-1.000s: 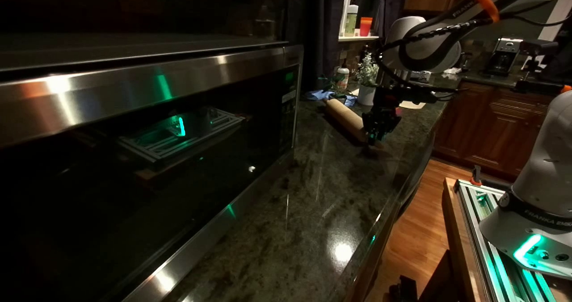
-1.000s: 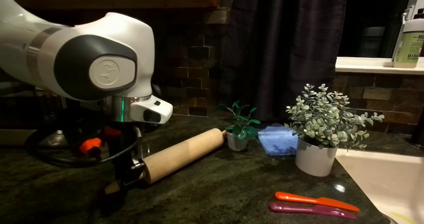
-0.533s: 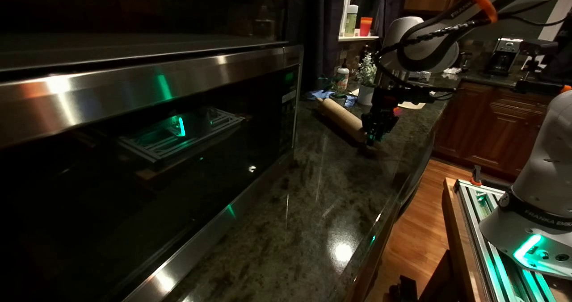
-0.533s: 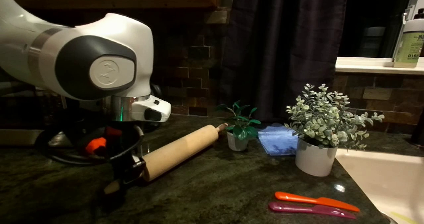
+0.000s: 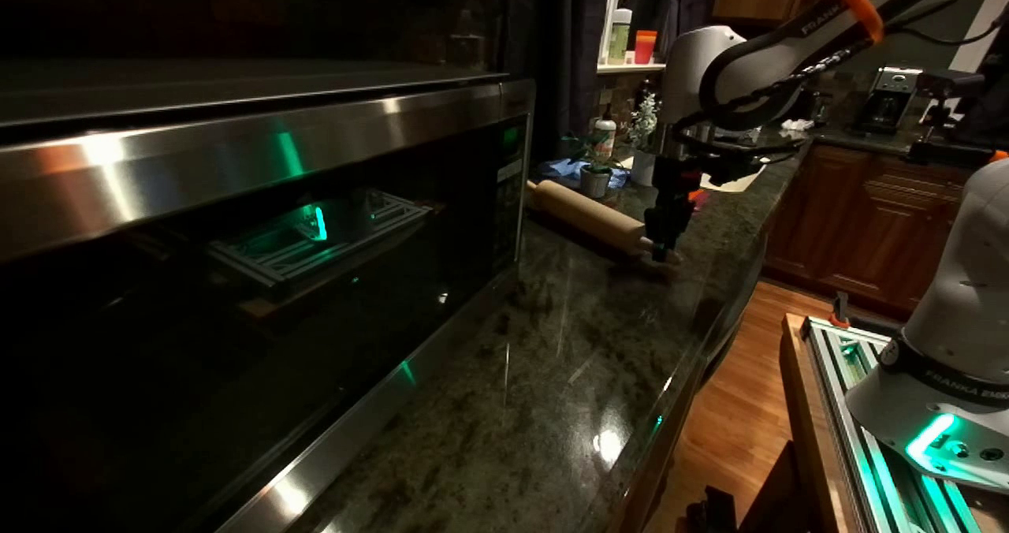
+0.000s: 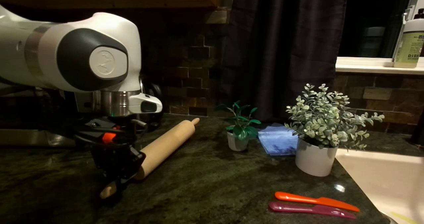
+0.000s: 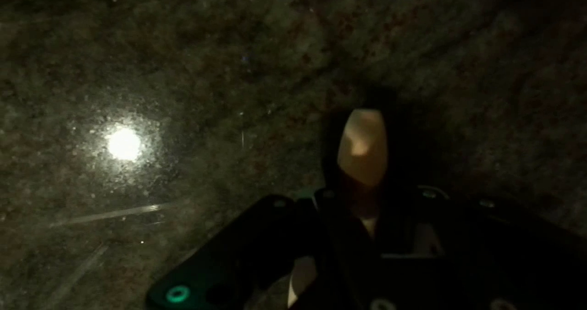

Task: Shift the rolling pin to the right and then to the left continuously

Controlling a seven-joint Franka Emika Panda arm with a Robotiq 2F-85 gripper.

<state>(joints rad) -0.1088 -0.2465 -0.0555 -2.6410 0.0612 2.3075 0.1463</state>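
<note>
The wooden rolling pin (image 6: 168,146) is gripped at one handle (image 7: 363,149) by the claw (image 7: 369,203) and slanted across the countertop (image 6: 212,184), apart from the small potted plant (image 6: 238,141).

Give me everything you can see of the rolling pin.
The rolling pin is light tan and looks wooden: a smooth, thick cylinder with narrower ends. It lies slantwise over the dark countertop. The end effector is closed around one handle, whose tapered tip pokes out past it. The other handle is free, with a gap between it and the small potted plant. Whether the gripped end is slightly raised is hard to tell.
</note>
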